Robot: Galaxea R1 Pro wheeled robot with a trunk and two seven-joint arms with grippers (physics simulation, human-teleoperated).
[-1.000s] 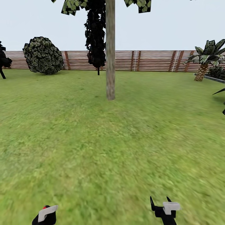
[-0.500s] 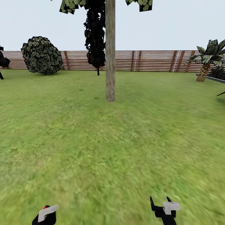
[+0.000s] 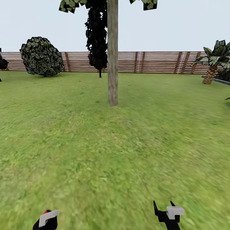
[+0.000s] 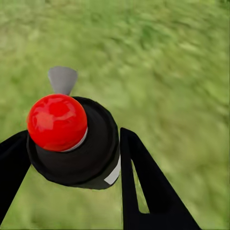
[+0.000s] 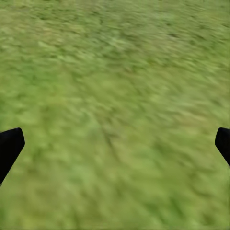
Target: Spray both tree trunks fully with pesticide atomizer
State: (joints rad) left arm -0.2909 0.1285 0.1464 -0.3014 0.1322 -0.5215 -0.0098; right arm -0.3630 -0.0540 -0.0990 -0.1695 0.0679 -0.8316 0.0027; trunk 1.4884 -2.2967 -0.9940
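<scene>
1. Green lawn [image 3: 95,153] of the garden spreads from the lower edge of the head view to a brown slat fence [image 3: 153,62] at the far end, under a pale sky.
2. Nearest, two end effectors show at the lower edge of the head view, both cut off by the frame: the left end effector [image 3: 46,220] and the right end effector [image 3: 164,210].
3. In the left wrist view, the left end effector [image 4: 72,158] is clenched around the pesticide atomizer [image 4: 76,143], a dark round body with one red knob on top and a grey nozzle; its lower part is hidden between the black fingers [image 4: 143,187].
4. In the right wrist view, the right end effector [image 5: 115,143] is spread wide with nothing between its tips, only blurred grass beyond; just the two black fingertips [image 5: 9,146] show at the edges.
5. Farther out, one tree trunk [image 3: 112,57] stands upright near the middle of the lawn, pale and mottled; its crown is cut off by the top edge, with only a few leaf patches showing.
6. Behind it, near the fence, stands one black cone-shaped tree [image 3: 97,41].
7. One round shrub [image 3: 41,57] sits at the far left by the fence.
8. One short palm [image 3: 214,60] stands at the far right, partly cut off.
9. Dark shapes at the left and right edges are too clipped to identify.
</scene>
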